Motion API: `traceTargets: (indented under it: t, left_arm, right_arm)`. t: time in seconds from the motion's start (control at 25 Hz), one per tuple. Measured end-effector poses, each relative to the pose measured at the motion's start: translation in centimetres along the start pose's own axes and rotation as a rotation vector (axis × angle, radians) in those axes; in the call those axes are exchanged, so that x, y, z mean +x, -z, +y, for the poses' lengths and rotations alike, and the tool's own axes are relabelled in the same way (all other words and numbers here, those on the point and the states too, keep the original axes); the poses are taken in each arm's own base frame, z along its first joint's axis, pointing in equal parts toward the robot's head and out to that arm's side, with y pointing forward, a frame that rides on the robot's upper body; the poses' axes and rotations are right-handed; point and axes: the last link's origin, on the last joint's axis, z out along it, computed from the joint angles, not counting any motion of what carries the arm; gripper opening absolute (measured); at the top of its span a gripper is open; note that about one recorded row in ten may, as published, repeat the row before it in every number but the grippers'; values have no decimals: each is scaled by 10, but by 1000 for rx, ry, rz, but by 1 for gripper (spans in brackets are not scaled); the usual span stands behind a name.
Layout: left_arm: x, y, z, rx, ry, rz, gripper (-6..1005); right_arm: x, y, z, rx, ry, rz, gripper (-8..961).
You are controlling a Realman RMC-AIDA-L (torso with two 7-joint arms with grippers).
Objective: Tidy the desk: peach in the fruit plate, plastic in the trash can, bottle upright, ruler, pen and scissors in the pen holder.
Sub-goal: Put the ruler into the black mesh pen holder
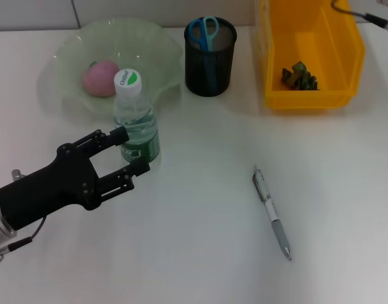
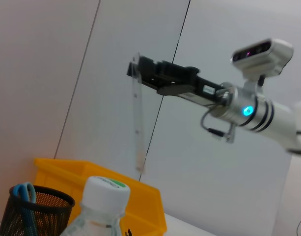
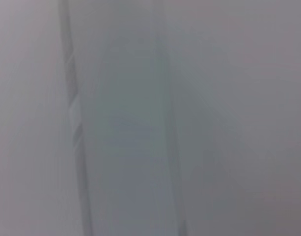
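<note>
left claw [image 1: 127, 152] spread just short of upright bottle [image 1: 135, 123], left-centre of frame | right claw [image 2: 138, 73] raised, pinching ruler [image 2: 137, 123] | advice - back straight out, don't tip bottle

Bare desk [image 1: 200, 215] around the pen [image 1: 271, 212]; bottle [image 1: 135, 120] blocks the plate [image 1: 162, 47].

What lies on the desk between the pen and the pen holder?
Nothing: in the head view the stretch of white desk from the pen up to the black mesh pen holder is bare. The bottle stands off to the left.
</note>
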Motion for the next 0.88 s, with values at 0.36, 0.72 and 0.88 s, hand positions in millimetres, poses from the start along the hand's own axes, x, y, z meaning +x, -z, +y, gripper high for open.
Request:
traceTargets:
  t: [0.36,0.72,0.88]
  left_arm:
    - [2,-3,-2,-2,-5,5,742]
    - [3,-6,-1,-13,-10,11,742]
    - [6,-8,-1,-24,-16,16,742]
  right_arm:
    - [42,-27,-12,196,-52,-203,388]
    - [54,-53,-4,219,-36,-142,404]
    - [55,-58,-3,222,-34,-120,411]
